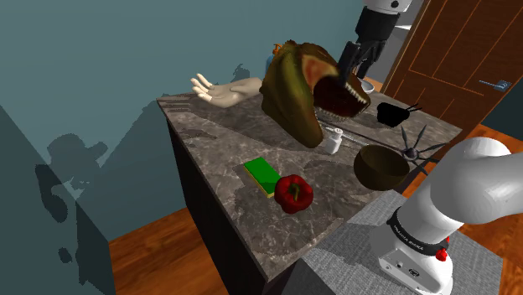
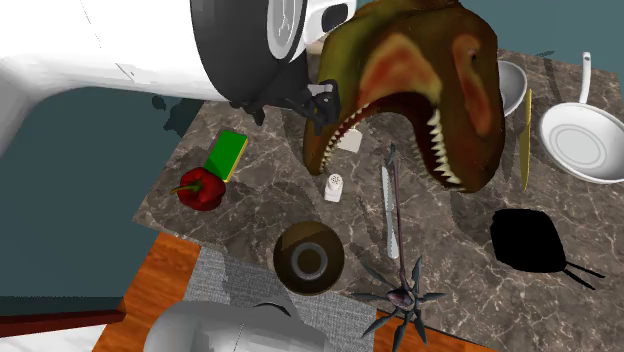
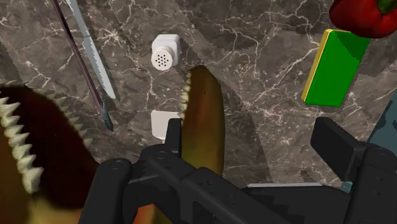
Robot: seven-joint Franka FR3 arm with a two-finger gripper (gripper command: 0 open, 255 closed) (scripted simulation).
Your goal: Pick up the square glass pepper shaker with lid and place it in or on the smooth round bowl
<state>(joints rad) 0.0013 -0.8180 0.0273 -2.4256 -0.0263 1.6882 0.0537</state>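
My claw (image 3: 253, 135) hangs open and empty. The pepper shaker (image 3: 165, 53) looks small, light, stiff and probably slick, so I'd pinch its flat sides squarely.

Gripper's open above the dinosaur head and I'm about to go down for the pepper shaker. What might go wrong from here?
1. The dinosaur head has a toothed jaw jutting between the open gripper and the shaker. A straight descent may strike it.
2. A second small white object lies beside that jaw, nearer the gripper, and might get grabbed by mistake.
3. The knife lies close beside the shaker, so a wide-open finger may nudge it.
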